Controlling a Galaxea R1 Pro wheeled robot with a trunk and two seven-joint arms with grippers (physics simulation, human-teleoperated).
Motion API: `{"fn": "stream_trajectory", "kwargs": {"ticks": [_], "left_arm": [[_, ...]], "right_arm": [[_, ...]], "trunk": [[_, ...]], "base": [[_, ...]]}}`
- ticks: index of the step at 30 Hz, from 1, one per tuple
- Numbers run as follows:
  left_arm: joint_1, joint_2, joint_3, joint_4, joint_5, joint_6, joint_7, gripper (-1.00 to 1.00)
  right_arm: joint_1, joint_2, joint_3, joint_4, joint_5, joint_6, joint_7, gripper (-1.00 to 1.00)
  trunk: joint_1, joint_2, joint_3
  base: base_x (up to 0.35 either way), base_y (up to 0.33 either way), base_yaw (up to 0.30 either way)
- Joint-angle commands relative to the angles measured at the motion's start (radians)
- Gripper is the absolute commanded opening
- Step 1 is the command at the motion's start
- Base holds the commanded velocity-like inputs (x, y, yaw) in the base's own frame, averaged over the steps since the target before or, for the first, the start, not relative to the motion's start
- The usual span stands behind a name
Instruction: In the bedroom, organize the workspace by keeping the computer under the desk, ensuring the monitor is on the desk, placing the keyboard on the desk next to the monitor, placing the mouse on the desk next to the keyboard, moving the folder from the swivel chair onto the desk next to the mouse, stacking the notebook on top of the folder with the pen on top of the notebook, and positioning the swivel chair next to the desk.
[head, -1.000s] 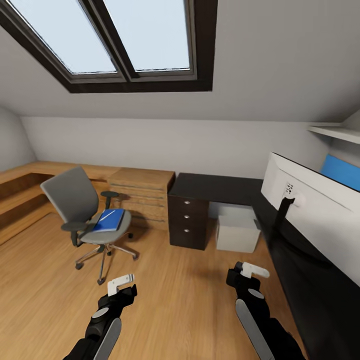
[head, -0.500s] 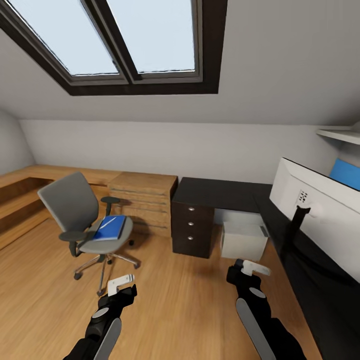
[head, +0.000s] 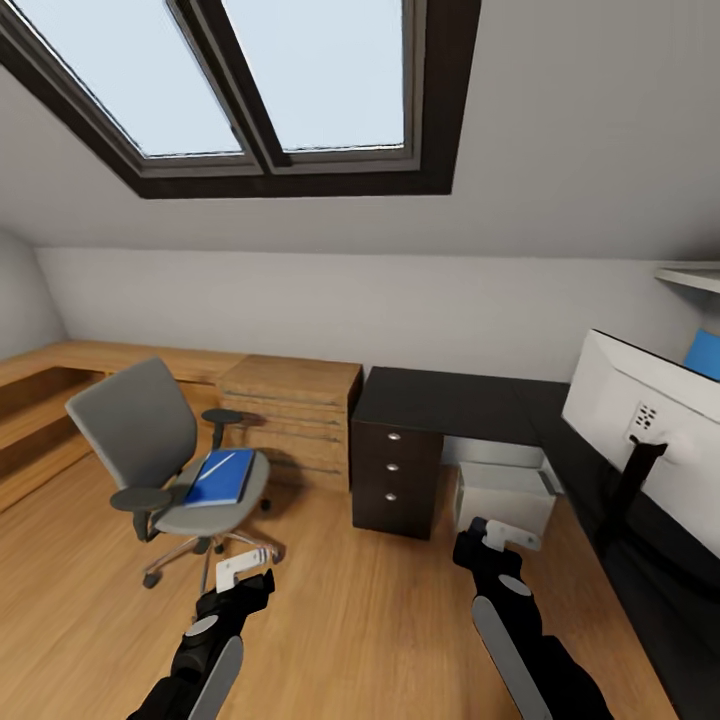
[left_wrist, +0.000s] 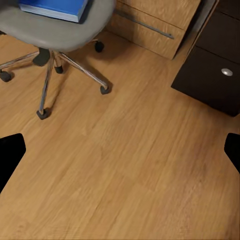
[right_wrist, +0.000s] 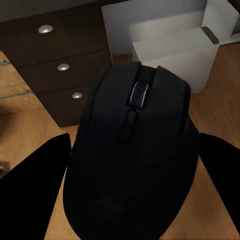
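Mouse (right_wrist: 131, 155), small, light, smooth rigid shell, likely slippery; pinched across flanks by right gripper (right_wrist: 131, 165), carried low over floor near computer (head: 503, 494), desk (head: 470, 400) ahead. Left gripper (left_wrist: 120, 150) spread, empty, lowered toward floor near swivel chair (head: 165, 450) holding folder (head: 220, 477)

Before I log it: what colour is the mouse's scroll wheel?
Silvery grey on the black mouse; the right wrist view shows it best.

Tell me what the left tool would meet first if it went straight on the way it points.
Probably the bare wooden floor between the swivel chair base and the desk drawers; depth is unclear.
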Motion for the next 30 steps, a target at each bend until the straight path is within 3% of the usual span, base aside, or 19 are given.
{"fn": "stream_trajectory", "kwargs": {"ticks": [1,24,30], "left_arm": [[-0.001,0.001,-0.010,-0.001,0.009,0.002,0.009,1.00],[-0.001,0.002,-0.027,-0.001,0.009,0.002,0.010,1.00],[-0.001,0.002,-0.031,0.003,0.009,0.003,0.010,1.00]], "right_arm": [[-0.001,-0.001,0.002,-0.002,-0.007,0.003,-0.004,-1.00],[0.000,-0.001,0.002,-0.006,-0.006,0.003,-0.005,-1.00],[0.000,-0.002,0.001,-0.006,-0.006,0.003,-0.004,-1.00]], "trunk": [[0.001,-0.001,-0.001],[0.001,-0.001,-0.001],[0.001,-0.001,-0.001]], "base": [[0.311,0.012,0.000],[0.316,-0.028,0.024],[0.109,-0.058,0.107]]}}
